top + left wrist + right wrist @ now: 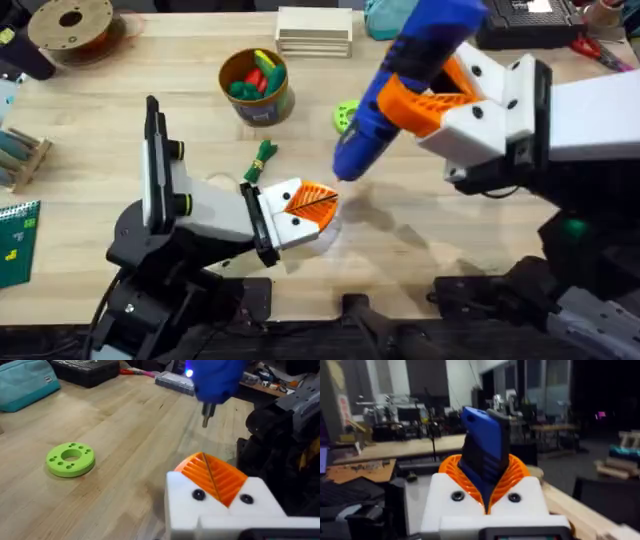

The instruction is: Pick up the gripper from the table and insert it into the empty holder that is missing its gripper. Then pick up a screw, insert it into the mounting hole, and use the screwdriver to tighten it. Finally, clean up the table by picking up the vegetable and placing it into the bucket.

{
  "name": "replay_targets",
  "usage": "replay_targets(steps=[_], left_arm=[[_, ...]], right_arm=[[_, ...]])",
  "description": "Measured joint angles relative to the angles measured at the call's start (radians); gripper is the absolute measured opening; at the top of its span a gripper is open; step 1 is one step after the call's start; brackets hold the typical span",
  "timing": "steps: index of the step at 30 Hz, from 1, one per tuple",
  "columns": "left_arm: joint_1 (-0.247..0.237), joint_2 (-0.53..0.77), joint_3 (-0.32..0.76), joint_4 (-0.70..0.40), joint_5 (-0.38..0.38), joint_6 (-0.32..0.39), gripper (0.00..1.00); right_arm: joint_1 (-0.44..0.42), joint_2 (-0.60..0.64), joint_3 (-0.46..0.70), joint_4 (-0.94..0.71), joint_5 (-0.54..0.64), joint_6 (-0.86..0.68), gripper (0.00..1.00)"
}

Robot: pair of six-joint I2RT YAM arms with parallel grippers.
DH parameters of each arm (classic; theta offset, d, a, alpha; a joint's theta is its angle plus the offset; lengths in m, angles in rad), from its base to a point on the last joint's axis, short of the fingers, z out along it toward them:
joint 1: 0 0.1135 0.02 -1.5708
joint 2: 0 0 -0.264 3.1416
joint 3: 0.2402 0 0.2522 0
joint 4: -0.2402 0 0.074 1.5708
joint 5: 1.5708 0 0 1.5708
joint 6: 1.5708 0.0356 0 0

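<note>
Overhead, right gripper clamps the blue screwdriver, tip slanted down toward the left gripper's closed orange pads.

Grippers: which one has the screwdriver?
The right gripper, its orange pads clamped around the blue screwdriver. The left gripper is shut with nothing between them.

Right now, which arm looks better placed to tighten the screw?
The right. Its tool already grips the screwdriver, tip angled down toward the left tool, whose orange pads are pressed together, holding nothing.
</note>
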Motion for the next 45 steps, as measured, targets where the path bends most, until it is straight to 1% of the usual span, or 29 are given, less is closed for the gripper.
replay_targets(steps=[3,8,12,16,21,29,37,45], left_arm=[[0.0,0.0,0.0,0.0,0.0,0.0,0.004],[0.0,0.0,0.0,0.0,0.0,0.0,0.004],[0.0,0.0,0.0,0.0,0.0,0.0,0.004],[0.0,0.0,0.0,0.0,0.0,0.0,0.004],[0.0,0.0,0.0,0.0,0.0,0.0,0.004],[0.0,0.0,0.0,0.0,0.0,0.0,0.004],[0.0,0.0,0.0,0.0,0.0,0.0,0.004],[0.0,0.0,0.0,0.0,0.0,0.0,0.004]], right_arm=[[0.056,0.053,0.0,0.096,0.029,-0.017,0.034],[0.109,0.173,0.0,0.209,0.053,-0.025,0.034],[0.139,0.254,0.016,0.253,0.058,-0.029,0.034],[0.168,0.314,0.061,0.261,0.058,-0.033,0.034],[0.18,0.32,0.092,0.259,0.059,-0.036,0.034],[0.183,0.35,0.092,0.253,0.061,-0.025,0.034],[0.184,0.353,0.092,0.262,0.062,0.014,0.034],[0.2,0.373,0.092,0.264,0.078,0.022,0.034]])
